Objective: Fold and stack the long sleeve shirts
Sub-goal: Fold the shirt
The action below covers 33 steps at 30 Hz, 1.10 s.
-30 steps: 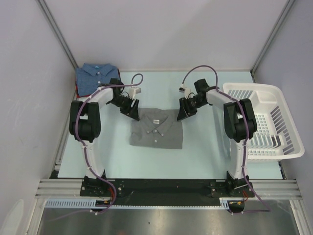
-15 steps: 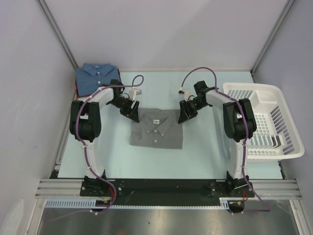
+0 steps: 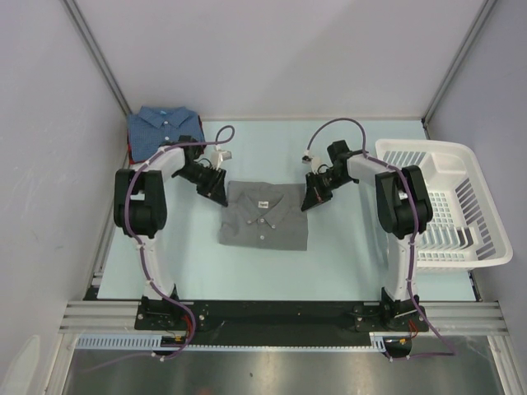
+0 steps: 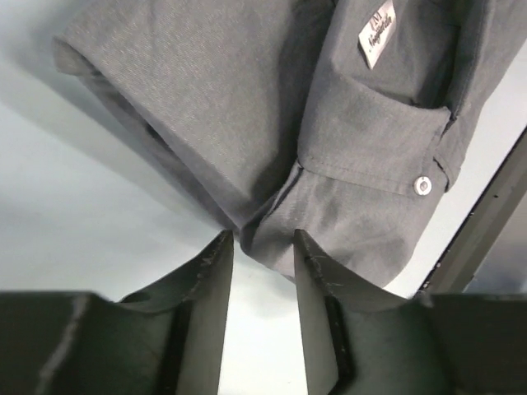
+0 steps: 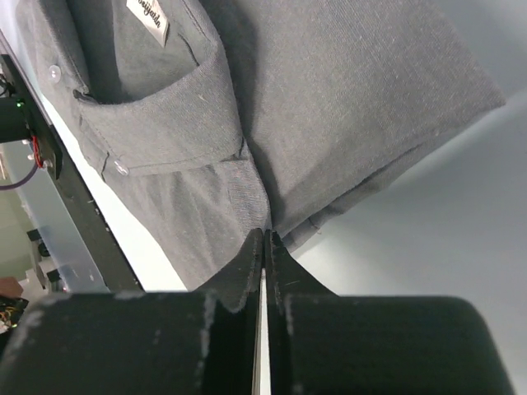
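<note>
A folded mid-grey long sleeve shirt (image 3: pixel 263 220) lies flat in the middle of the table, collar toward the back. My left gripper (image 3: pixel 221 194) is at its back left corner. In the left wrist view the left gripper (image 4: pixel 262 236) is open, its jaws a finger-width apart with the grey shirt's (image 4: pixel 230 99) folded edge at their tips. My right gripper (image 3: pixel 309 200) is at the back right corner. Its wrist view shows the right gripper (image 5: pixel 264 235) shut, pinching the edge of the grey shirt (image 5: pixel 346 90). A folded blue shirt (image 3: pixel 160 130) lies at the back left on a dark red one (image 3: pixel 130 154).
A white slatted plastic basket (image 3: pixel 424 149) stands at the right edge of the table, beside the right arm. The walls of the enclosure close in the back and both sides. A black rail runs along the near edge by the arm bases.
Both grippers have stayed at the grey shirt's back corners. The right gripper has closed on the cloth edge. The left jaws have narrowed.
</note>
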Available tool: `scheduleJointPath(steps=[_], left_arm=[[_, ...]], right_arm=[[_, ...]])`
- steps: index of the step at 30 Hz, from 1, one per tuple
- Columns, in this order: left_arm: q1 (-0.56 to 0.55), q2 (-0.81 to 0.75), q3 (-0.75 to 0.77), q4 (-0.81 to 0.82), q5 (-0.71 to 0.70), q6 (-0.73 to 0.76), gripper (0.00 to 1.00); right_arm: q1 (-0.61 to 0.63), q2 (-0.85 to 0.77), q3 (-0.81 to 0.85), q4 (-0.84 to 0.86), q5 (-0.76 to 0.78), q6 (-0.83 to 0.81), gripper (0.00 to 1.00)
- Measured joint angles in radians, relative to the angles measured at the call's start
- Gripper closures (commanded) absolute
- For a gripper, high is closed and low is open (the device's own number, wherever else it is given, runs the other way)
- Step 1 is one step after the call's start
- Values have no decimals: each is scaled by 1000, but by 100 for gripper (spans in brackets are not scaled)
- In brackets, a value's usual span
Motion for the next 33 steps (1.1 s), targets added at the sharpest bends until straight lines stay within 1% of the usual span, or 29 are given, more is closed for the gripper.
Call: scheduleJointPath(steps=[1, 3, 4, 6, 7, 8, 16, 23, 27, 33], left_arm=[[2, -1, -2, -9, 8, 7, 71], [2, -2, -6, -23, 22, 12, 76], [2, -2, -7, -28, 26, 15, 82], [2, -3, -11, -33, 34, 19, 88], [2, -3, -11, -37, 39, 25, 96], [2, -4, -11, -39, 42, 26, 100], [2, -27, -7, -51, 47, 36, 100], [2, -51, 28, -61, 47, 61, 100], [2, -56, 78, -61, 46, 61, 100], [2, -54, 150, -19, 39, 46, 100]], right_arm=[[0, -2, -5, 3, -2, 6, 100], [0, -10, -10, 6, -3, 16, 100], [-1, -14, -12, 7, -4, 21, 100], [-2, -26, -15, 8, -6, 27, 100], [-2, -32, -16, 10, -7, 30, 100], [-2, -37, -17, 11, -8, 32, 100], [-2, -64, -18, 27, 0, 40, 100], [-5, -87, -17, 39, 15, 41, 100], [-21, -104, -13, 66, 18, 50, 100], [-46, -103, 40, 99, 41, 74, 100]])
